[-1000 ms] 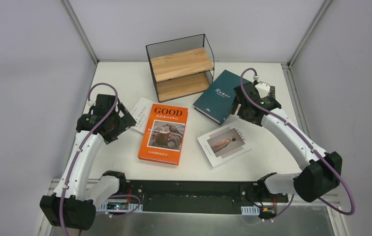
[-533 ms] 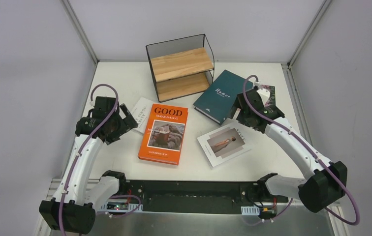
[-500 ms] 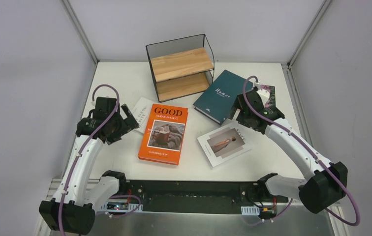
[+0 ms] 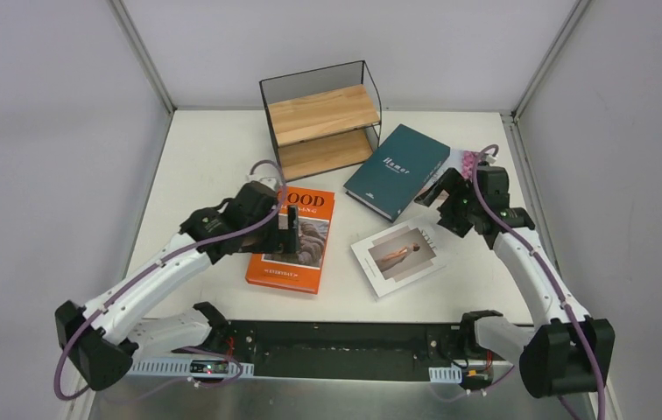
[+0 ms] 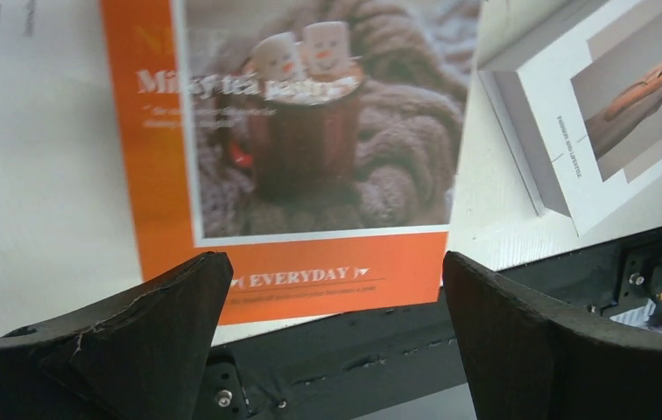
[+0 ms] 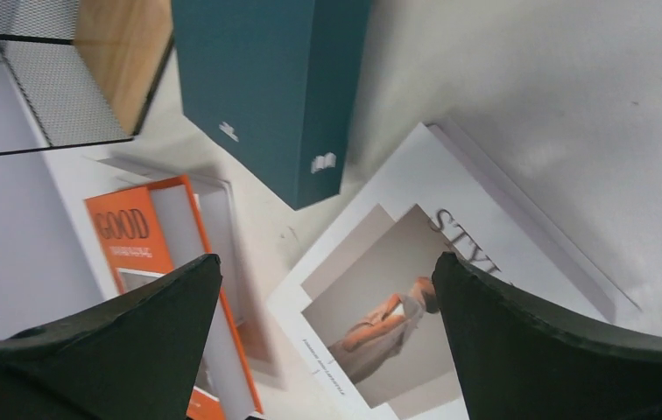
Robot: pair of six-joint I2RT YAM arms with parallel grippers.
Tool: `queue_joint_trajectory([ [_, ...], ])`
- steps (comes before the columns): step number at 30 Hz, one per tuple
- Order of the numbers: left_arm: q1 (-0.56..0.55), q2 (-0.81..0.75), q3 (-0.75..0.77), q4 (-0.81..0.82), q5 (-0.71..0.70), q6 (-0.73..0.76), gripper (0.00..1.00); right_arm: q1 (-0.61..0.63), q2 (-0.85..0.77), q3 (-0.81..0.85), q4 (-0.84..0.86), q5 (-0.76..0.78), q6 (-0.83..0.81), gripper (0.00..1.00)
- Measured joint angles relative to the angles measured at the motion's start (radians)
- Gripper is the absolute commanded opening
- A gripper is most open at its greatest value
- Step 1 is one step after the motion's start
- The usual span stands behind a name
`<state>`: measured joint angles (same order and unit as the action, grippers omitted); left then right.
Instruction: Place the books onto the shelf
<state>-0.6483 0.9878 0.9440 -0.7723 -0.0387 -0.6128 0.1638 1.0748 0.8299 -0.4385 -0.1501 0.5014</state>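
Both arms, left arm [image 4: 148, 280] and right arm [image 4: 533, 262]: smooth white moulded link shells, rounded in section, joined by black housings. Largest black housing [image 4: 91, 352] sits at the near end of each arm, blocky with rounded corners. One purple cable [image 4: 58, 372] per arm, routed outside the shells in loose loops. Left gripper [image 4: 291, 229] and right gripper [image 4: 433, 194]: black bodies. Fingers [image 5: 135, 341] in the wrist views: matte black, broad wedges tapering to a blunt tip; fine pale scratch lines on one left finger. Right fingers [image 6: 91, 350] same shape, unmarked.
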Motion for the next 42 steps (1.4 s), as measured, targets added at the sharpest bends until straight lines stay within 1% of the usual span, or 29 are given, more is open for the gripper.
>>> queue_joint_trajectory([
  [3,-0.096,0.072,0.048,0.019,-0.056,0.000,0.99,-0.042,0.040,-0.008,0.064,-0.090,0.022,0.97],
  [7,-0.129,0.089,0.077,0.063,-0.109,0.000,0.99,-0.070,0.121,-0.026,0.173,-0.179,0.068,0.98],
  [10,-0.130,0.055,0.076,0.082,-0.148,0.000,0.99,-0.076,0.192,-0.030,0.238,-0.203,0.104,0.98],
  [14,-0.130,-0.027,0.061,0.103,-0.195,-0.002,0.99,-0.076,0.281,-0.043,0.336,-0.205,0.139,0.98],
  [20,-0.130,-0.148,-0.019,0.115,-0.262,-0.019,0.99,-0.068,0.388,-0.044,0.444,-0.199,0.168,0.93],
  [25,-0.130,-0.199,-0.036,0.115,-0.273,-0.027,0.99,-0.039,0.465,-0.044,0.530,-0.187,0.193,0.90],
  [34,-0.130,-0.210,-0.045,0.117,-0.242,-0.037,0.99,0.009,0.589,-0.044,0.688,-0.184,0.275,0.90],
  [38,-0.130,-0.216,-0.061,0.118,-0.230,-0.050,0.99,0.016,0.600,-0.044,0.708,-0.185,0.294,0.91],
  [42,-0.130,-0.224,-0.079,0.116,-0.230,-0.072,0.99,0.019,0.600,-0.053,0.762,-0.190,0.307,0.92],
])
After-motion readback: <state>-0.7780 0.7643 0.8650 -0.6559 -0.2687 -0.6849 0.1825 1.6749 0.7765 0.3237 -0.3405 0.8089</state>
